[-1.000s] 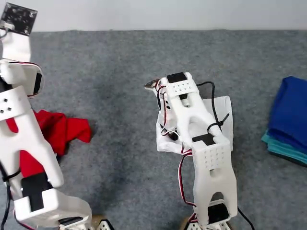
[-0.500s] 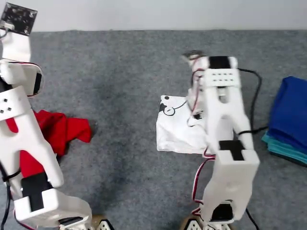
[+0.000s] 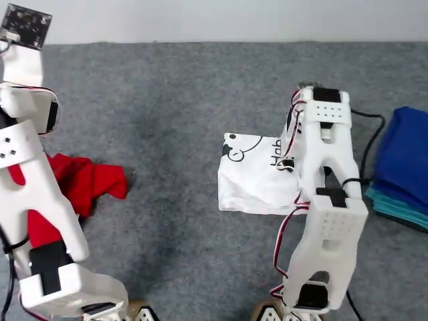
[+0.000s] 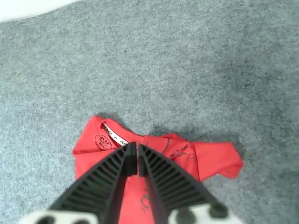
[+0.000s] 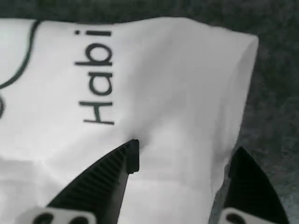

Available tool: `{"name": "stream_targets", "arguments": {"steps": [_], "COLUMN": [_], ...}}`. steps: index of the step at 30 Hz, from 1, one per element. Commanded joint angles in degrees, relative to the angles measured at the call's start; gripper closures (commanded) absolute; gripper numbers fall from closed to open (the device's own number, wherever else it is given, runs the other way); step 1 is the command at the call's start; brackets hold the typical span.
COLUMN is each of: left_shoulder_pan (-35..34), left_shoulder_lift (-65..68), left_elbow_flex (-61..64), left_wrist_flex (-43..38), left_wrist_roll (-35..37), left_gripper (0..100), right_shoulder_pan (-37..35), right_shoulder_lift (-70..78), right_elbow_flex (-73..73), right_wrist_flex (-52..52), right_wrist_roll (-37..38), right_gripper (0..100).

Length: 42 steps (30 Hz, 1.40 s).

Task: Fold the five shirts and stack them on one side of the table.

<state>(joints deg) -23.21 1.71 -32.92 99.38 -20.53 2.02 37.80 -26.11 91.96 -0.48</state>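
Two arms stand at the grey table (image 3: pixel 167 93).

High view: The left arm (image 3: pixel 40 200) rises at the table's left side and covers part of a crumpled red shirt (image 3: pixel 97 180). The right arm (image 3: pixel 324 207) reaches out over the right edge of a white shirt (image 3: pixel 251 180), which lies folded into a rough rectangle near the table's middle, black print upward. At the right edge of the table a folded blue shirt (image 3: pixel 404 157) lies on top of a teal shirt (image 3: pixel 394 206). This pile is well apart from the red shirt and near the white one, not touching it.

Left wrist view: The left gripper (image 4: pixel 137 156) has its two fingers pressed together with nothing seen between them. It is poised over the red shirt (image 4: pixel 208 161), whose collar label faces up. Contact with the cloth cannot be determined.

Right wrist view: The right gripper (image 5: pixel 187 161) is spread wide. One fingertip (image 5: pixel 132 156) presses into the white shirt (image 5: pixel 163 79) and dents the cloth. The other is at the shirt's edge, beside the bare table (image 5: pixel 275 93). No cloth is pinched between the fingers.
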Motion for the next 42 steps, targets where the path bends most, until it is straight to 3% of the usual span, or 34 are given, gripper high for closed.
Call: {"name": "stream_targets", "arguments": {"steps": [1,5,7,10,13,15,23,30,37,42], "left_shoulder_pan": [-0.2,-0.1,-0.1,0.0,0.0,0.0,0.0,0.1,0.1,0.0], "left_shoulder_lift": [-3.0,-3.0,-3.0,-3.0,-3.0,-3.0,-3.0,-3.0,-3.0,-3.0], "left_elbow_flex": [-0.1,-0.1,-0.1,-0.1,-0.1,-0.1,-0.1,1.1,2.3,2.3], "left_wrist_flex": [1.2,1.2,1.2,1.2,1.2,1.2,1.2,1.2,1.2,1.2], "left_wrist_roll": [-0.3,-0.3,-0.3,-0.3,-0.3,-0.3,-0.3,-0.4,-0.4,-0.4], "left_gripper": [99,99,99,99,99,99,99,99,99,99], "right_shoulder_pan": [1.1,1.0,1.0,2.2,4.4,6.0,8.1,2.4,-1.2,-0.4], "right_shoulder_lift": [1.9,6.3,7.3,7.1,6.6,5.9,1.3,-0.3,5.2,5.3], "right_elbow_flex": [-1.5,-1.5,-1.5,-1.5,-1.6,-1.6,-1.8,-10.2,-16.2,-20.9], "right_wrist_flex": [-1.5,-2.3,-2.3,-3.6,-4.2,-4.7,-8.0,-9.3,-12.3,-9.3], "right_wrist_roll": [-0.7,-0.4,0.2,7.2,12.2,18.8,60.7,75.5,76.2,64.4], "right_gripper": [68.8,71.9,82.0,99.8,98.7,98.7,98.8,98.8,97.9,78.1]}}
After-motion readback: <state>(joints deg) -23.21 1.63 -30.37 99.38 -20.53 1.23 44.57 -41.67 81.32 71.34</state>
